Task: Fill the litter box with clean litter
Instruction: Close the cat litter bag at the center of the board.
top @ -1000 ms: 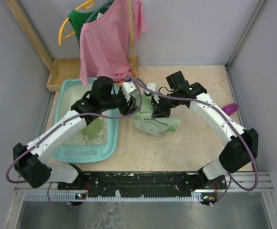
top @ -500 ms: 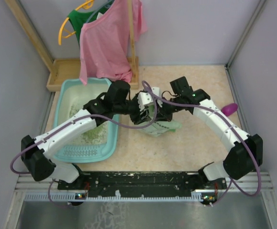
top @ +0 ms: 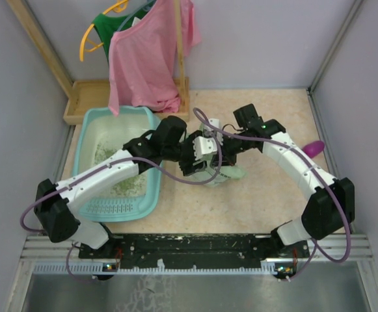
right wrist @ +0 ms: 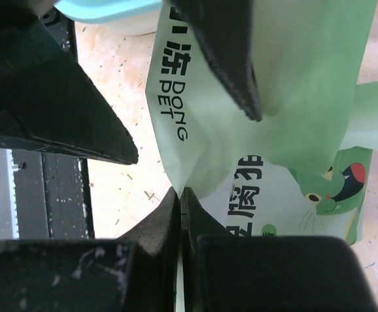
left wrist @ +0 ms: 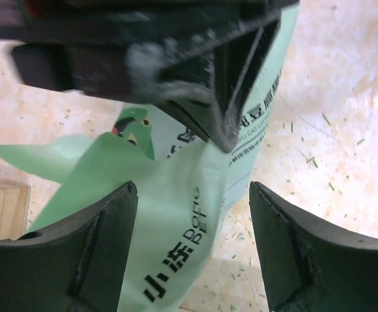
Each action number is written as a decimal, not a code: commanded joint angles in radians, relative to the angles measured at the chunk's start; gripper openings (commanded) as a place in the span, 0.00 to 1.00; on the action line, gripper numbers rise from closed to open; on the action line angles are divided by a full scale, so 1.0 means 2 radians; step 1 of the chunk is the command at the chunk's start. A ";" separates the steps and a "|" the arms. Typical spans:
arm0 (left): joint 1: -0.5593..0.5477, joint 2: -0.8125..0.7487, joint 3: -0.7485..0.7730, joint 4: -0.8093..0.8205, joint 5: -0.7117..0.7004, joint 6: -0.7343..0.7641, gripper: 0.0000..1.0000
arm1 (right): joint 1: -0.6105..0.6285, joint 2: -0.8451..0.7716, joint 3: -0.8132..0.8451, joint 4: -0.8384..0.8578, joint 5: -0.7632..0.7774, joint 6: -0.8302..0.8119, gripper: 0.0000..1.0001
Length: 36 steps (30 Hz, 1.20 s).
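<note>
The light-teal litter box (top: 114, 207) lies at the left with a thin spread of green litter (top: 129, 185) on its whitish base. A pale green printed bag (top: 226, 173) stands right of it. My left gripper (top: 200, 155) is open, and its fingers straddle the bag's upper flap (left wrist: 169, 221). The left gripper also shows in the left wrist view (left wrist: 192, 195). My right gripper (top: 220, 151) is shut on the bag's edge. It pinches a fold of the film in the right wrist view (right wrist: 181, 195). A corner of the box (right wrist: 104, 10) shows there too.
A magenta scoop (top: 313, 148) lies by the right wall. A wooden tray (top: 84, 97) sits behind the litter box. A pink garment (top: 146, 58) and a green one hang on a wooden post at the back. Loose granules dot the floor (left wrist: 319, 156).
My left arm has moved a little right by the bag, and its open fingers now straddle the flap. The right gripper has kept its hold on the bag and shifted slightly.
</note>
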 commanded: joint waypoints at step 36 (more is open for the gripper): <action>-0.007 0.071 0.088 -0.073 -0.134 0.052 0.00 | -0.030 -0.088 -0.056 -0.008 0.036 -0.123 0.38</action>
